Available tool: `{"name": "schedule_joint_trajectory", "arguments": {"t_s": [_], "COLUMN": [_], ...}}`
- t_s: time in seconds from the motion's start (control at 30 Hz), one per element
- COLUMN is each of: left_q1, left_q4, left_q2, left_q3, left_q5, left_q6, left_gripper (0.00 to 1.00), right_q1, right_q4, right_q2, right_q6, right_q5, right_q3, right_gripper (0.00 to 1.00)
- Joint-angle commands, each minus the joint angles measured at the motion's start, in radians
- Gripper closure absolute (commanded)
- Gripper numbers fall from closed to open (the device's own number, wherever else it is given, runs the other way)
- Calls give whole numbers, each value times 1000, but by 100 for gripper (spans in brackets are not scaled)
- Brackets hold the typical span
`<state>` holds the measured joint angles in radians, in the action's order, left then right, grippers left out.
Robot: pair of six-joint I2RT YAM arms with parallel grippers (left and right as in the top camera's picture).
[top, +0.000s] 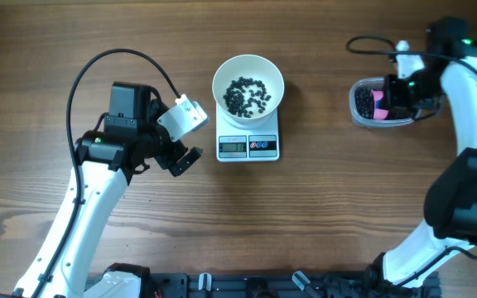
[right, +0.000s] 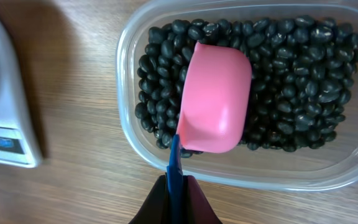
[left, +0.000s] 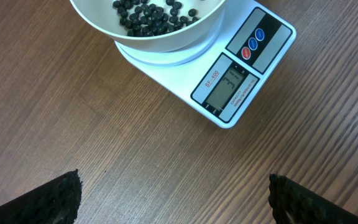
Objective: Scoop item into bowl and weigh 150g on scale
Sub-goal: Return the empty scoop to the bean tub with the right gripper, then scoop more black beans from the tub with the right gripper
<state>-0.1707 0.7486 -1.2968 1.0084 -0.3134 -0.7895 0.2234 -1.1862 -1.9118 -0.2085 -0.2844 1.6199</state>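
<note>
Pinching pink scoop [right: 215,99] by handle, my right gripper [right: 174,186] held it on beans [right: 291,74] in clear tub [right: 129,93]; my left gripper [left: 176,193] gaped wide near scale [left: 253,56].

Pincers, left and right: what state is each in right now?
Left pincer: open, holding nothing.
Right pincer: shut on the small pink plastic scoop, by its blue handle.

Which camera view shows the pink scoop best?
Right wrist: the pink scoop fills the centre, above black beans in the clear tub. Overhead shows only a small pink patch; left wrist shows none of it.
</note>
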Motion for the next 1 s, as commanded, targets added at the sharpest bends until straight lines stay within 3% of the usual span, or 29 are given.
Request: {"name": "schedule_joint_trajectory", "arguments": {"t_s": [0.0, 0.63, 0.97], "left_q1": [5, 5, 5], "left_q4": [0, 0, 0], "left_q2": [-1, -1, -1], "left_q3": [-10, -10, -10], "left_q5": [-19, -19, -19], "left_q6": [-19, -19, -19], "left_gripper": [0, 0, 0], "right_q1": [46, 312, 387], "right_q4": [-26, -42, -116], "right_q2": [-28, -28, -28], "right_q6": [-40, -56, -231], "right_q5": [-267, -310, -627], "right_q3": [-10, -10, -10], "right_gripper": [96, 96, 96]}}
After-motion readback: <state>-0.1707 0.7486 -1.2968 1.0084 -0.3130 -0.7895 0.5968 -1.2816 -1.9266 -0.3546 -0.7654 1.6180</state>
